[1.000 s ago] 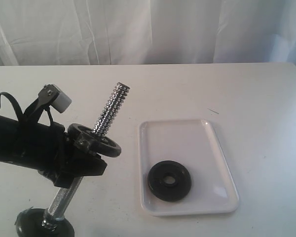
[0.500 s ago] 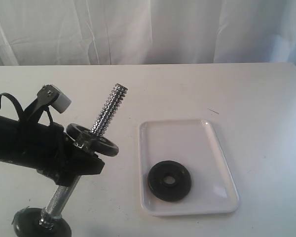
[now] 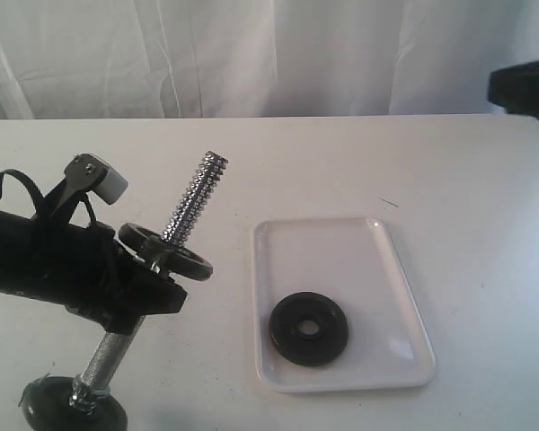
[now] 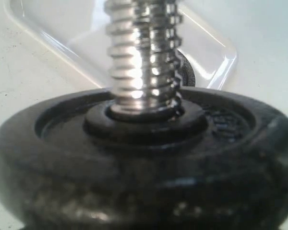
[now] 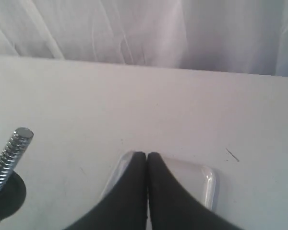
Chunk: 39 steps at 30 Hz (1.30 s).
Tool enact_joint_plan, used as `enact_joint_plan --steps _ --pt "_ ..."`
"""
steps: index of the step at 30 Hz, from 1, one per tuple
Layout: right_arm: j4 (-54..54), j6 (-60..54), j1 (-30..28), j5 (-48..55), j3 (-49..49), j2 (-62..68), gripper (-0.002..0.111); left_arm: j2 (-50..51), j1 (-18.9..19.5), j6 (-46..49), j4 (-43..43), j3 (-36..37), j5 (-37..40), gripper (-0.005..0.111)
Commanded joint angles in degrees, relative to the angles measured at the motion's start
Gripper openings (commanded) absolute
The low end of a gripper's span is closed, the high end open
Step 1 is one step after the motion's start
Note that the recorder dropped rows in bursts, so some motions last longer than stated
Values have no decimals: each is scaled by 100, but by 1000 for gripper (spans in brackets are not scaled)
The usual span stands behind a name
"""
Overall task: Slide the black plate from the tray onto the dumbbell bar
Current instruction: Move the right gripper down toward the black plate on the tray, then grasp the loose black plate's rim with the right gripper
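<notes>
The black plate lies flat in the near part of the white tray. To its left my left gripper is shut on the dumbbell bar, which it holds tilted with the threaded end up. One black collar sits on the bar just above the fingers, and the other collar is at the low end. In the left wrist view the collar and threaded bar fill the picture and hide the fingers. My right gripper is shut and empty, high up to the right of the tray.
The right arm shows as a dark shape at the exterior view's top right, over the table's far corner. A white curtain hangs behind the white table. A small dark mark lies beyond the tray.
The left gripper and bar have shifted slightly left and down. The right arm has come into the exterior view at top right. The plate has not moved.
</notes>
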Motion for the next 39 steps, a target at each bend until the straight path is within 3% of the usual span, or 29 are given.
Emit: enact_joint_plan --steps 1,3,5,7,12,15,18,25,30,39 --pt "12 -624 20 664 -1038 1538 0 -224 -9 139 -533 -117 112 0" --pt "12 -668 20 1328 -1460 2145 2 -224 -9 139 -533 -117 90 0" --pt "12 -739 20 2074 -1813 2633 11 -224 -9 139 -533 -117 65 0" --pt "53 -766 28 2595 -2015 3046 26 -224 -9 139 -533 -117 39 0" --pt "836 -1928 28 2654 -2099 3777 83 -224 -9 139 -533 -117 -19 0" --pt "1204 -2309 73 2682 -2127 4100 100 -224 -9 139 -533 -117 -83 0" --pt "305 -1975 393 2472 -2189 4179 100 -224 -9 139 -518 -117 -130 0" --pt "-2281 -385 1916 1830 -2331 4501 100 -224 -9 139 -518 -117 -326 0" --pt "-2504 -266 2350 1763 -2331 5068 100 -224 -9 139 -518 -117 -389 0" --pt "-2721 -266 2604 1587 -2331 5416 100 -224 -9 139 -518 -117 -400 0"
